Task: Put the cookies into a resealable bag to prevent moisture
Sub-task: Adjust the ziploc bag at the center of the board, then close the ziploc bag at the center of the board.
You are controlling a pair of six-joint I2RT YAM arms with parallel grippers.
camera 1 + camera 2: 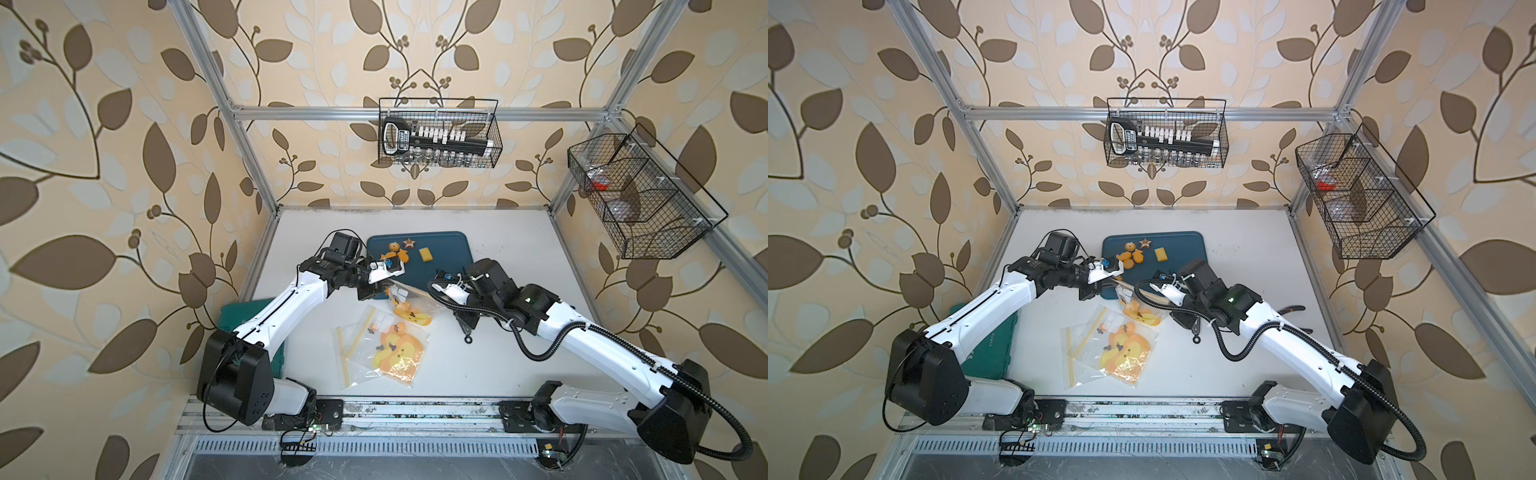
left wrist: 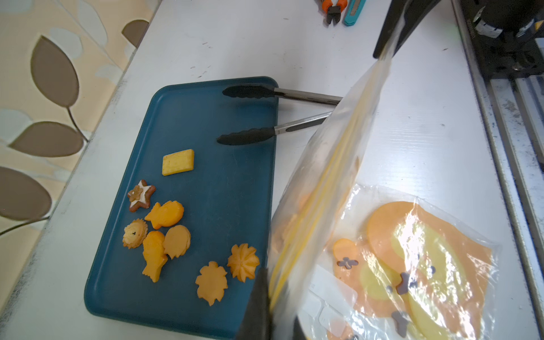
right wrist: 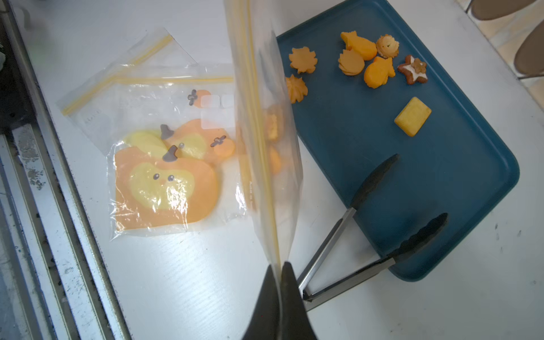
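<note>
Staged lab cell, leaf wallpaper panels [image 1: 104, 166], aluminium frame [image 1: 332, 111], wire baskets [image 1: 492, 158], white tabletop [image 1: 498, 249]

Held bag [image 3: 265, 141]: you see orange shapes through the plastic, too blurred to count or name.
Flower cookie [image 3: 300, 88]: the held bag's edge covers one side of it.
Tongs [image 2: 250, 138]: in the left wrist view the held bag hides where your two handles join.
Pliers [image 2: 332, 10] and cutter [image 2: 353, 11]: the picture's edge cuts both off.
Left gripper [image 2: 279, 294]: you get only dark finger ends; the edge cuts off the rest.
Green case [image 1: 230, 320]: your left arm covers much of it.
Side basket [image 1: 648, 249]: its contents are too small to name.
</note>
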